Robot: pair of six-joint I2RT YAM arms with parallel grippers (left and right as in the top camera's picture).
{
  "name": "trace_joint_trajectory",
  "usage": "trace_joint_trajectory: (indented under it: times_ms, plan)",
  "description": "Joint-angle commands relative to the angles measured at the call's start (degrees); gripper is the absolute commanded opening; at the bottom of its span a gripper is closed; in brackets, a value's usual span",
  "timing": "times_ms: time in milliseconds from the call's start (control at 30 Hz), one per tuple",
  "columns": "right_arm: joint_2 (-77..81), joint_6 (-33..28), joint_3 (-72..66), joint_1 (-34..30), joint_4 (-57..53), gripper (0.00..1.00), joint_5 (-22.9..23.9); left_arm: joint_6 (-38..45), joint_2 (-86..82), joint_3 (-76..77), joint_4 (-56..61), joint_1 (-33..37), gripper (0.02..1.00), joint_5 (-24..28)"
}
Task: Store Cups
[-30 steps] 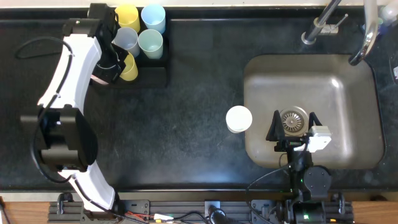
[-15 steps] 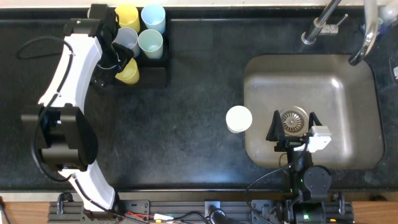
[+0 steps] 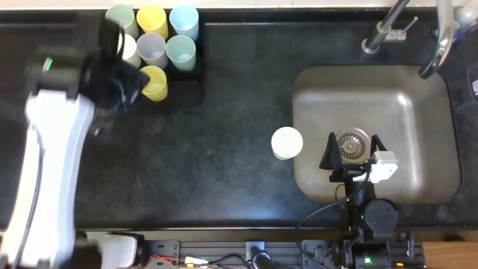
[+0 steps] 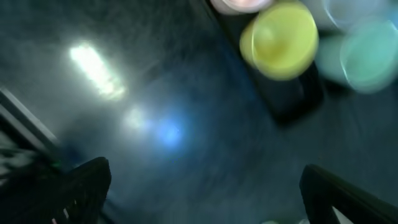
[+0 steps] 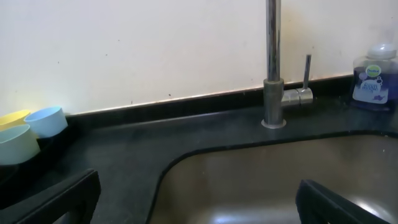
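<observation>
Left gripper (image 4: pixel 205 194), wide open and empty, hangs high at upper left beside the yellow cup (image 3: pixel 154 83); countertop (image 3: pixel 224 149) stretches right.

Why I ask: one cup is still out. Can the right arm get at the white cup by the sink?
Probably yes: the white cup stands alone on the counter, near the open right gripper.

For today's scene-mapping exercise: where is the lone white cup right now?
In the top view, the white cup stands alone on the dark counter right of centre, beside the left edge of the sink, far from the cup rack.
</observation>
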Motion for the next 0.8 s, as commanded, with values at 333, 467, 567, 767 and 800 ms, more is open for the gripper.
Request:
trace_joint_trajectory:
  times_ms: [333,467,567,767,800]
  plan:
    - [-0.5,0.3,-0.8,-0.2,0.3,0.998,-0.2,68.5,-46.5,-69.5,83.4,-6.1,0.998,9.1]
    - [-0.5,0.3,-0.8,-0.2,0.3,0.998,-0.2,79.0,-54.9,-85.2,113.0,-6.0,0.998,12.2]
    - [-0.5,0.3,-0.8,-0.2,0.3,0.998,-0.2,79.0,-61.6,-89.3,111.9,-6.0,0.998,10.1]
    - [-0.5,0.3,-0.8,-0.2,0.3,0.996,-0.2,69.5,-75.2,-90.8,88.7,-6.0,0.998,1.5]
    - [-0.5,0.3,-0.8,-0.2,0.3,0.998,-0.2,67.9,-76.9,-90.9,84.8,-6.0,0.998,0.2]
